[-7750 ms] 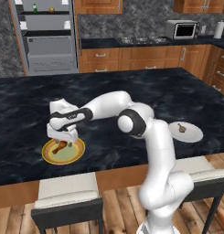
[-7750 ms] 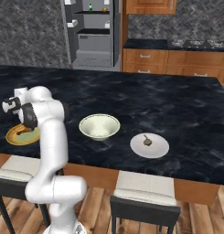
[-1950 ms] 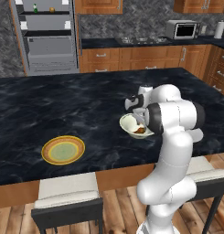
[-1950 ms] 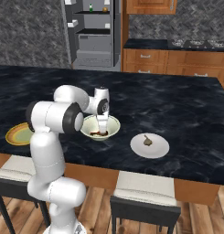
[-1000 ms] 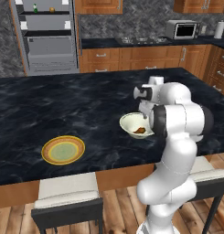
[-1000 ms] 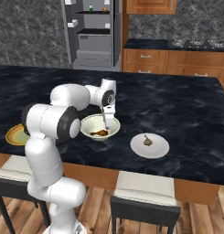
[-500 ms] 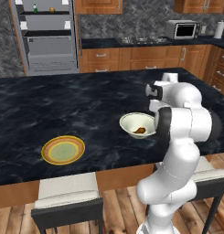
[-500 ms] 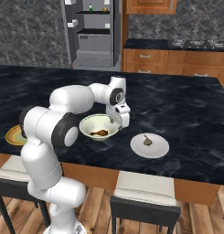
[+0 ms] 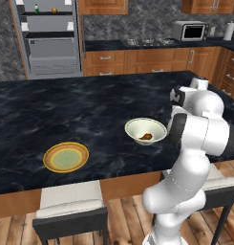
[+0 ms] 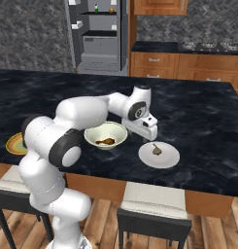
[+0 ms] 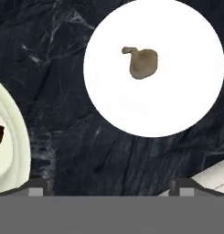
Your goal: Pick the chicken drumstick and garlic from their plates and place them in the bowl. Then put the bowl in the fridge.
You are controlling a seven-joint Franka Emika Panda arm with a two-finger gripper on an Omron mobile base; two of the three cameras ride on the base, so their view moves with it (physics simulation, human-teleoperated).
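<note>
The cream-white bowl [image 9: 139, 126] [image 10: 98, 132] [image 11: 13, 151] stands near the counter's front edge with the reddish-brown chicken drumstick [image 9: 146, 136] [image 10: 106, 141] lying inside it. Right of the bowl a white plate [image 10: 170, 158] [image 11: 177, 100] carries the small brownish garlic [image 10: 156, 149] [image 11: 143, 63]. My gripper [image 10: 151, 132] [image 11: 111, 185] hovers between the bowl and the white plate, pointing down, open, with nothing between its fingers. The orange-rimmed plate [image 9: 66, 158] [image 10: 14, 144] lies bare at the left. The grey fridge [image 9: 49, 38] [image 10: 98, 34] stands open beyond the counter.
The dark marble counter [image 9: 90, 110] stretches wide behind the bowl. Two stools [image 9: 70, 210] [image 10: 154, 209] stand at its front edge. Wooden cabinets [image 9: 152, 60] and a microwave [image 9: 190, 31] line the back wall.
The drumstick, once on the orange plate, now lies in the bowl. Over the last second my open hand has swung from above the bowl rightwards to the white plate's edge.
</note>
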